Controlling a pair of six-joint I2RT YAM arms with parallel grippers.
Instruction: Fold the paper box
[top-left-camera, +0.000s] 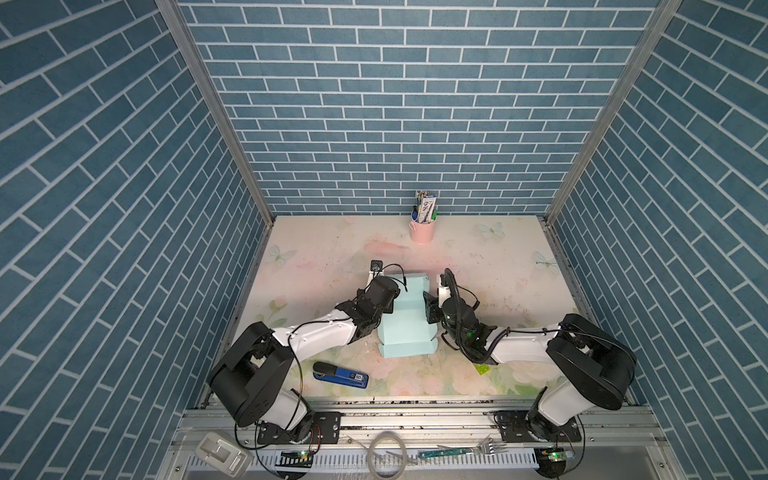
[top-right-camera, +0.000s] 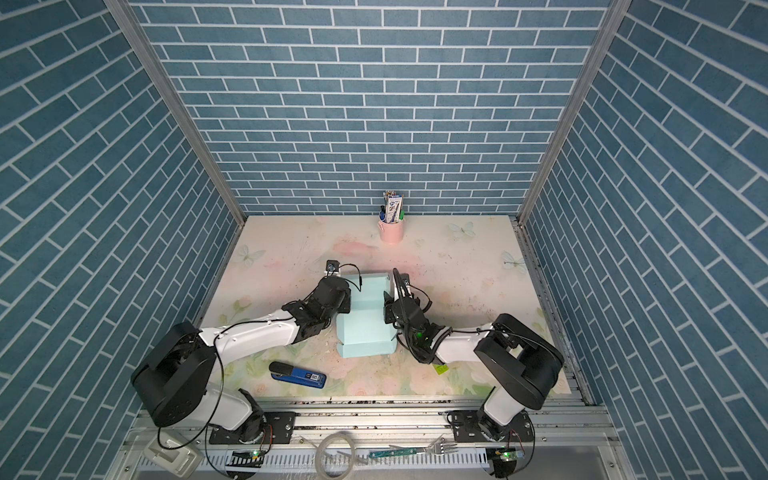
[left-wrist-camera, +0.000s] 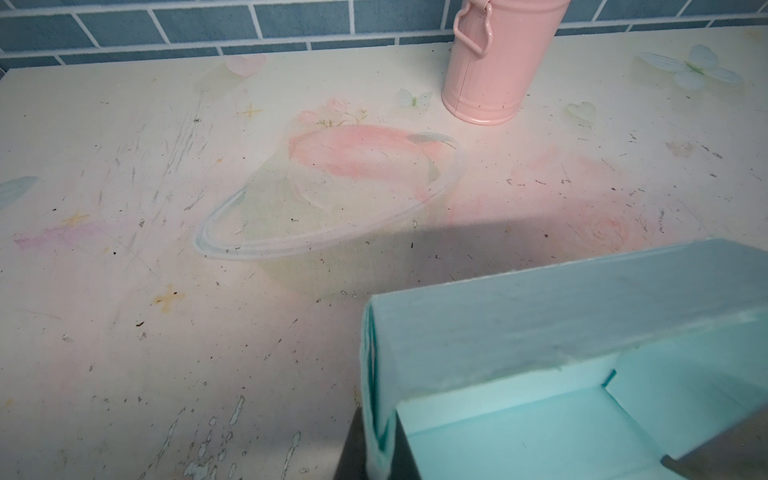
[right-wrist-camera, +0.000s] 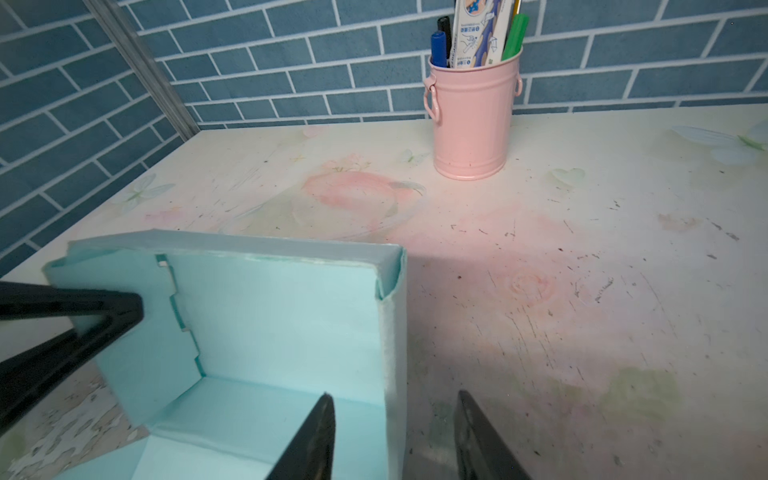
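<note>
- While both arms are reaching in from opposite sides, the paper box (top-left-camera: 409, 328) is sitting near the middle of the desk (top-left-camera: 498, 266), with its pale mint card partly raised into shape.
- On the box's left side, the left gripper (left-wrist-camera: 378, 453) is clenching the side wall, with 1 dark finger (left-wrist-camera: 351, 449) pressing from outside and the other from inside the card.
- On the opposite side, the right gripper (right-wrist-camera: 395, 440) is straddling the right wall. Its 2 fingers (right-wrist-camera: 316, 436) are standing apart, 1 inside the box and 1 outside. The grip is released, and neither finger is visibly pressing the card.
- Seen from the right wrist, the far wall and both side walls are standing upright around the floor, and a notched flap is lying against the inside of the left wall.
- Seen in both top views, a further panel of the box is stretching toward the desk's front edge and ending in a folded lip with small corner flaps.
- At the back edge, a pink bucket (top-left-camera: 422, 230) holding pens is standing well apart from the box.
- Near the front edge, a blue stapler (top-left-camera: 340, 375) is lying toward the front left corner, and a small green brick (top-left-camera: 483, 369) is peeking out beside the right arm.
</note>
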